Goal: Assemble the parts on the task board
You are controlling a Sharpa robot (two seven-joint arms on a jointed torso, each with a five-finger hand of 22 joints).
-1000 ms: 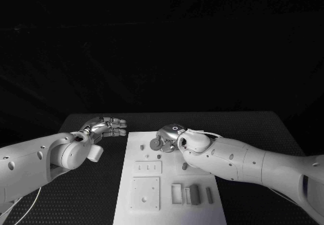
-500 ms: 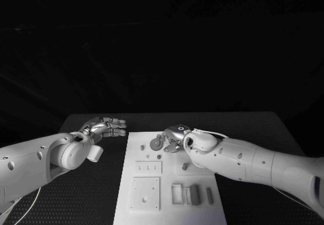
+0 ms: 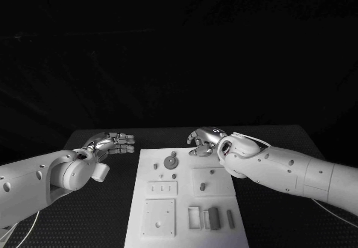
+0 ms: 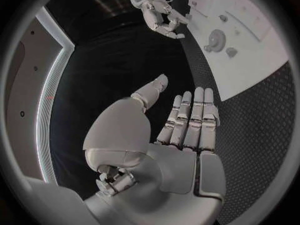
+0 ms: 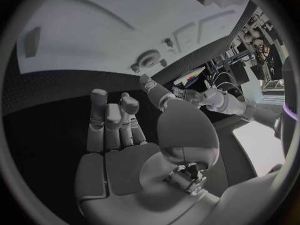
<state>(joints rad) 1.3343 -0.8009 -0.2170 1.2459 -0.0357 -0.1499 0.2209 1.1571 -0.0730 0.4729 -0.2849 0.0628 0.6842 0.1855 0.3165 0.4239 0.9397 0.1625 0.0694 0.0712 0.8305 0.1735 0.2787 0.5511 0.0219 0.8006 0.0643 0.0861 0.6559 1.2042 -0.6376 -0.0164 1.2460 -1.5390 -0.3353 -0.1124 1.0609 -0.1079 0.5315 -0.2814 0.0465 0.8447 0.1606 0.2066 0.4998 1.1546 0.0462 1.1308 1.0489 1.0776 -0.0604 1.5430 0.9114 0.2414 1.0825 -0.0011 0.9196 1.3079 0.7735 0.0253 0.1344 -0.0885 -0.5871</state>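
Observation:
The white task board (image 3: 187, 204) lies in the middle of the black table. A round grey part (image 3: 170, 162) lies flat near its far left corner, with small pegs (image 3: 156, 166) beside it. My right hand (image 3: 205, 140) hovers over the board's far edge, just right of the round part, fingers loosely apart and holding nothing. My left hand (image 3: 112, 142) hangs over the table left of the board, empty. In the left wrist view my left hand (image 4: 187, 127) has straight fingers, with the round part (image 4: 217, 37) and right hand (image 4: 161, 15) beyond. The right wrist view shows the empty right hand (image 5: 119, 130).
A dark peg (image 3: 202, 186) stands in a square plate at the board's middle right. Several rectangular pieces (image 3: 214, 217) lie near the board's front edge, beside a flat square plate (image 3: 160, 217). Black table (image 3: 283, 139) surrounds the board.
My right hand has lifted off the round part and drawn back toward the board's far edge, leaving the part uncovered on the board. My left hand has barely shifted.

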